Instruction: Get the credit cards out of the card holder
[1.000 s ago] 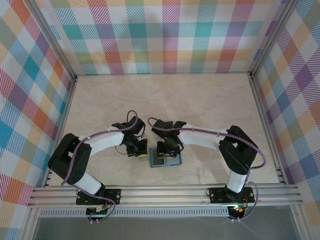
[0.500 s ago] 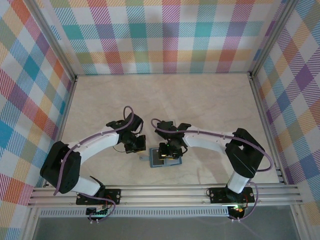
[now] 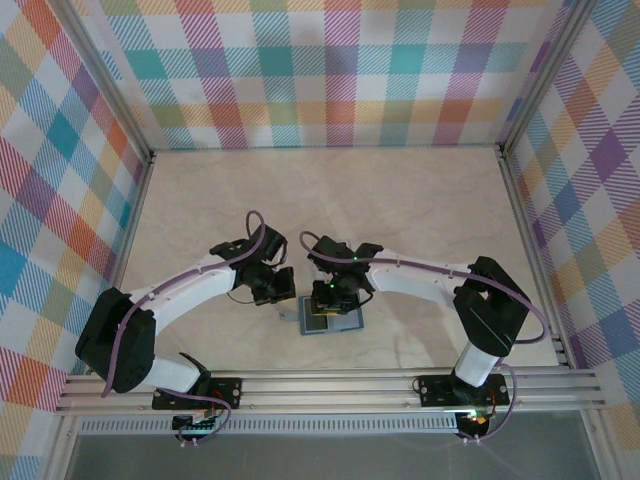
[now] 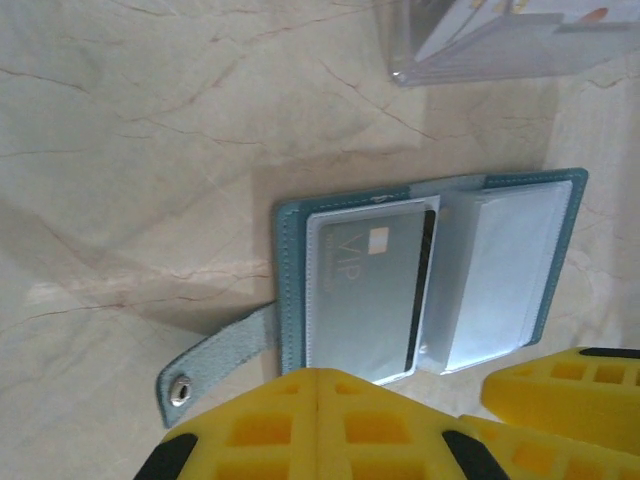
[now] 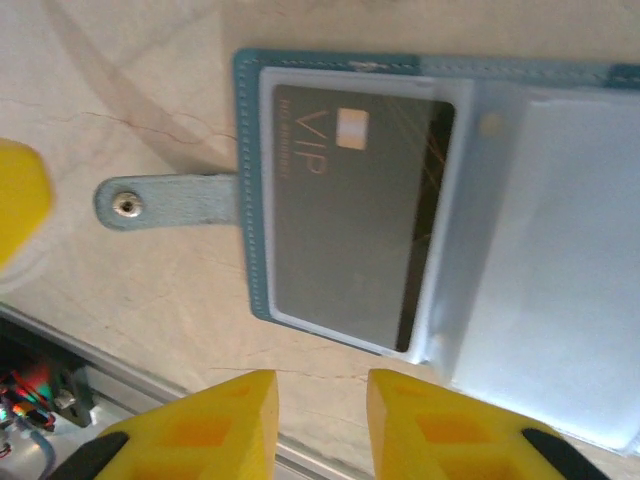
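Since the dark card (image 5: 350, 220) is seen lodged in the strap-side pocket of the opened holder (image 3: 340, 326), the task is judged barely begun. The holder is unfolded and laid flat on the tabletop (image 3: 250, 200), with its strap (image 5: 165, 203) flung out to the side, but no card is seen drawn clear of it. The other pocket (image 5: 560, 250) is covered by a pale, milky panel, and whether a second card is kept behind it cannot be told. A clear-edged pale thing (image 4: 480, 40) is glimpsed past the holder's far end in the left wrist view; what it is cannot be made out. At least the dark card is left to be pulled out, possibly a pale one too.

The right claw (image 5: 320, 395) is held with its fingers slightly spread and nothing between them, and bare tabletop is seen through the gap. The holder lies just ahead of its fingertips. The dark card's near edge is lined up with the gap, with a narrow strip of tabletop between. The left claw (image 4: 318, 388) is pressed together on nothing, at the holder's strap side. Its tips are seen against the holder's near edge, though whether contact is made cannot be told.
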Tool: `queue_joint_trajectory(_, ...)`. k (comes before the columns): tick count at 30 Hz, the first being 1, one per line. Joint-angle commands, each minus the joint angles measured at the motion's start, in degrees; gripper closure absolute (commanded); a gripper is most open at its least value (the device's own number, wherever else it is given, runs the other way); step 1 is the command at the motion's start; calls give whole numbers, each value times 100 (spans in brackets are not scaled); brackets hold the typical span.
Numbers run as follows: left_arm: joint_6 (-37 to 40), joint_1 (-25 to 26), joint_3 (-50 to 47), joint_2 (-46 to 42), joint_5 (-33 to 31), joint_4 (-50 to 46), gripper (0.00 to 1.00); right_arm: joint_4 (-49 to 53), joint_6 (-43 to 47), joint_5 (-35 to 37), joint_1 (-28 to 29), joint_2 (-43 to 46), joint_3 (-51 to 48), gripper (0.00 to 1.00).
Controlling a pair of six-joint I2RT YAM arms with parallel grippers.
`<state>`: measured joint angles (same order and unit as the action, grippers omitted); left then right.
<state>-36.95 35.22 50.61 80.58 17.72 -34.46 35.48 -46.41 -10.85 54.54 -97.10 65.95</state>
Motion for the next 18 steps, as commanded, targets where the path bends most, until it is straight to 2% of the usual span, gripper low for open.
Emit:
queue_joint_trajectory(1, -231, 197, -7, 105, 145, 181, 98, -255, 49, -283, -89, -120, 59, 72)
queue_joint_trajectory(7, -400, 460, -51, 425, 133, 374, 99, -636, -23, -532, -254, -315, -158, 76)
queue_joint_trajectory(18, -458, 521, -258, 969, 293, 752, 100, -1011, -61, -688, -521, -484, -510, 80)
